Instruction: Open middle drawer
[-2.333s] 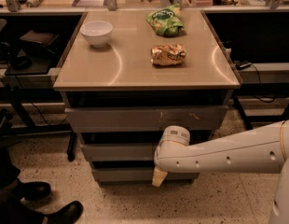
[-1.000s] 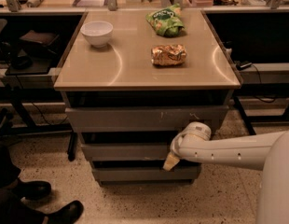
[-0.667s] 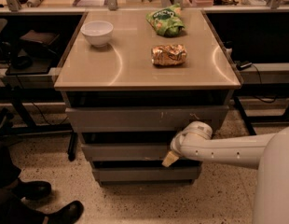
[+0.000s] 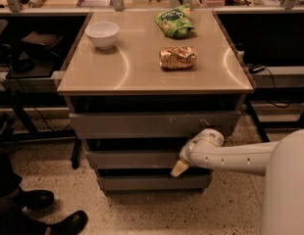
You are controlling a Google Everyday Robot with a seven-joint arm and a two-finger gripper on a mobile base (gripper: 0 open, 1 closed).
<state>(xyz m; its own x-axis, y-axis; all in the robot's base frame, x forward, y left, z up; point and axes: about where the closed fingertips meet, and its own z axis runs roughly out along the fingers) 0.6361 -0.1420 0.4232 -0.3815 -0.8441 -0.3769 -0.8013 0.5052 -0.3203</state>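
The middle drawer (image 4: 132, 159) is the plain grey front in the middle of the cabinet's three, under the taller scratched drawer (image 4: 152, 124). It looks flush with the lowest drawer (image 4: 142, 182). My white arm reaches in from the right, and the gripper (image 4: 178, 169) hangs at the right end of the middle drawer's front, its pale tip pointing down-left at the drawer's lower edge.
On the tan cabinet top (image 4: 142, 67) sit a white bowl (image 4: 102, 34), a green chip bag (image 4: 174, 22) and a brown snack bag (image 4: 177, 57). A person's black shoes (image 4: 49, 212) stand on the floor at the lower left. Dark shelving flanks both sides.
The arm first swung right and up along the drawer fronts, from the lowest drawer to the middle drawer. In the last second the gripper barely shifted. No drawer has visibly moved.
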